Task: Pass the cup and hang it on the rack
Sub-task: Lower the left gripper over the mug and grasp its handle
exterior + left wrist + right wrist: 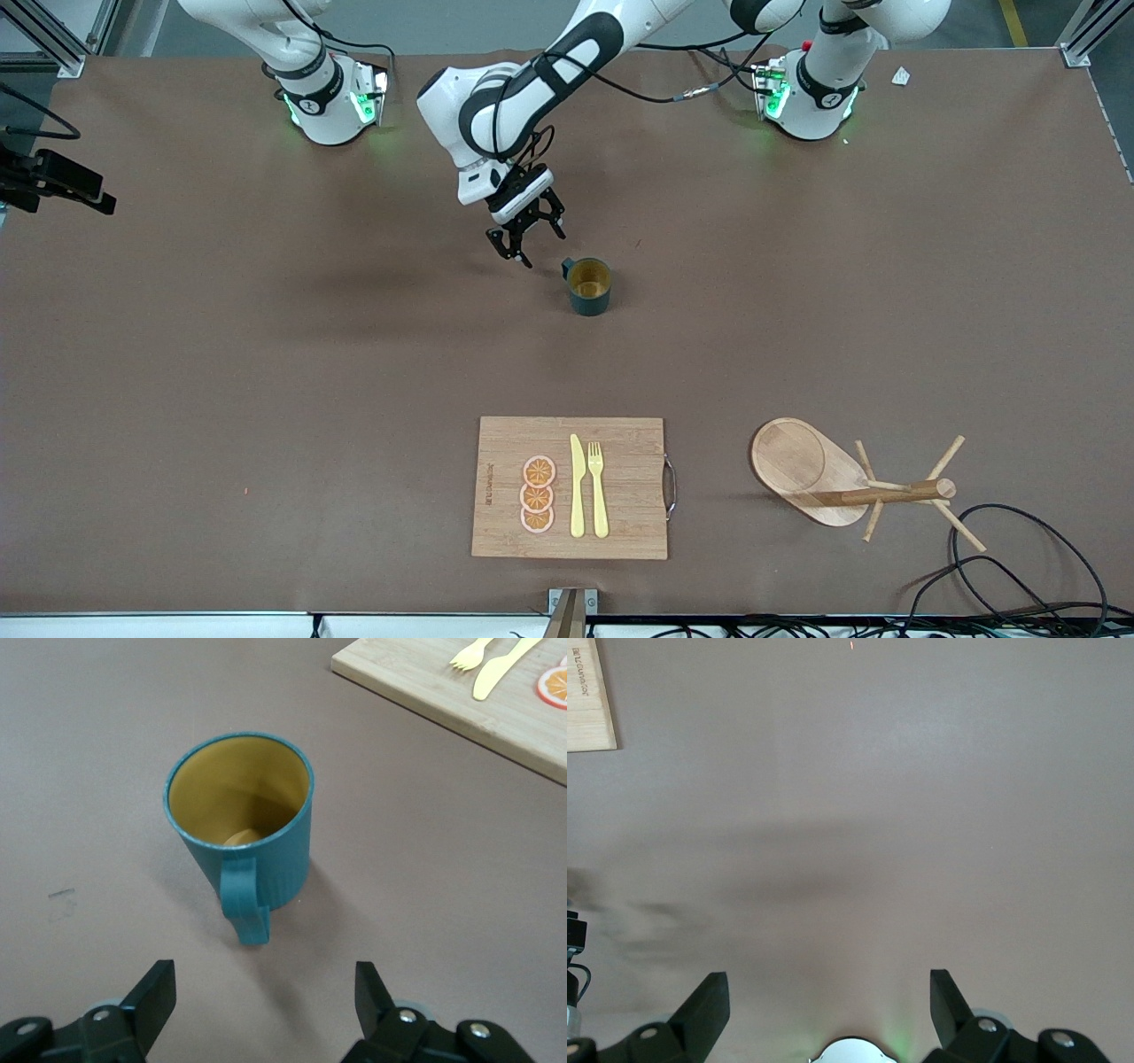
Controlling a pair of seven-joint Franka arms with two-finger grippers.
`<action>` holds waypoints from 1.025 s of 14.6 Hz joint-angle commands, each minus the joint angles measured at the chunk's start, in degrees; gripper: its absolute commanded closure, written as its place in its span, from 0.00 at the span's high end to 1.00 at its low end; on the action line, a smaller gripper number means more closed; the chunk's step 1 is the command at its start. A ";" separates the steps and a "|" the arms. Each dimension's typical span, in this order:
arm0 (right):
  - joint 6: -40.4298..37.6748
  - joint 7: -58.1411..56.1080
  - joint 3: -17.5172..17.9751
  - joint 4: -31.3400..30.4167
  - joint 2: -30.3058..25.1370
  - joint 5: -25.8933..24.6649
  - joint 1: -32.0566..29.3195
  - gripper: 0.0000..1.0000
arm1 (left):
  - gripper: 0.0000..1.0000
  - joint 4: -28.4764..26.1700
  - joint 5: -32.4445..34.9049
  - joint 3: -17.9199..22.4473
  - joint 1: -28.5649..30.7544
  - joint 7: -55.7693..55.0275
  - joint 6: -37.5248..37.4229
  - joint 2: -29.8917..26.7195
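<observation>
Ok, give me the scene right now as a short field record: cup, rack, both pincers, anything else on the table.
cup: upright on the table, not held, handle toward the left pincer
rack: standing upright, beside the cutting board, toward the left arm's end
left pincer: open, beside the cup, not touching it
right pincer: open, over bare table, arm waiting
cutting board: nearer the front camera than the cup, carrying knife, fork and orange slices

Cup [257, 859] teal outside with fine vertical ribs, mustard inside; table [266, 354] plain brown; board [620, 461] pale striped bamboo; knife [577, 487] and fork [598, 492] yellow; three slices [538, 494] orange with pink rims; rack [797, 461] light wood; left gripper [530, 233] black.
</observation>
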 commanded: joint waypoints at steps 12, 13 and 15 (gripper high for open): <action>1.22 -6.96 0.08 -1.62 -1.54 -0.80 -0.04 1.00 | 0.78 1.92 1.17 3.61 -2.10 -2.37 0.50 3.58; 1.22 -6.95 0.09 -1.62 -1.62 -0.80 -0.04 1.00 | 0.76 1.83 1.17 3.70 -2.10 -2.37 0.50 3.67; 1.22 -6.95 0.09 -1.62 -1.63 -0.80 -0.04 1.00 | 0.74 1.83 1.08 3.96 -2.10 -2.28 0.42 3.67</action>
